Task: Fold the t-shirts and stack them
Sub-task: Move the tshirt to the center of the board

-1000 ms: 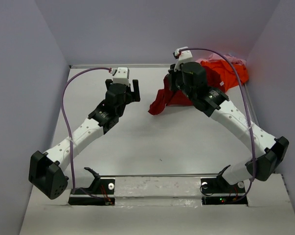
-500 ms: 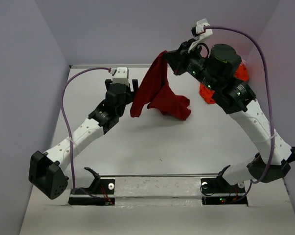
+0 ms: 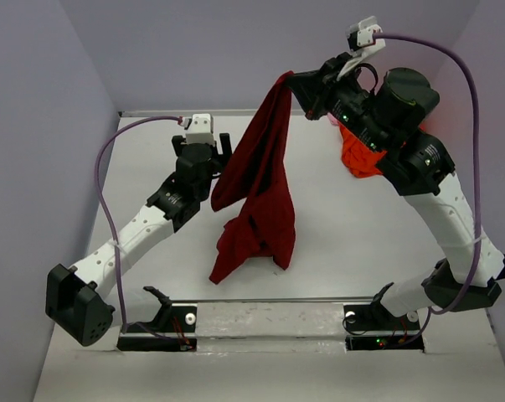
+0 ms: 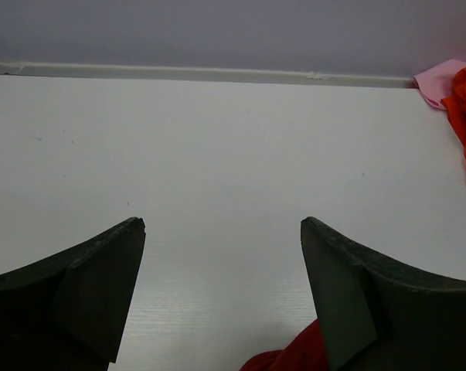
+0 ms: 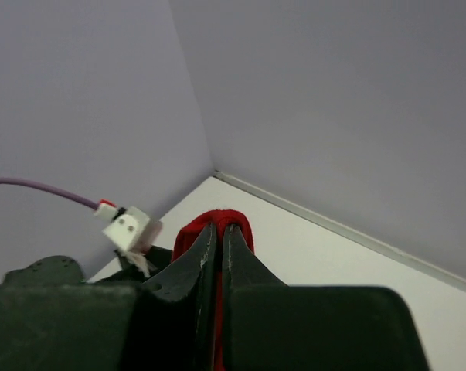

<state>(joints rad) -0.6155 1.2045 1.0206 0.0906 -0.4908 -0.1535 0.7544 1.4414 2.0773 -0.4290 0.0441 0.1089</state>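
My right gripper (image 3: 296,82) is raised high over the back of the table and is shut on the dark red t-shirt (image 3: 260,193), which hangs down in a long drape to the table's middle. In the right wrist view the red cloth (image 5: 221,219) bulges out past the closed right gripper (image 5: 219,229). My left gripper (image 3: 219,144) stands open just left of the hanging shirt, with nothing between its fingers (image 4: 109,267); a bit of the dark red t-shirt (image 4: 294,357) shows at the bottom edge. The orange t-shirt (image 3: 358,156) lies at the back right, with the pink t-shirt (image 4: 436,77) beside it.
Grey walls close in the white table (image 3: 152,176) on three sides. A ledge (image 4: 186,72) runs along the back wall. The arm bases (image 3: 160,322) sit at the near edge.
The right arm has lifted the dark red t-shirt up off the pile and swung it left, so it now hangs full length. The left arm shifted only slightly.
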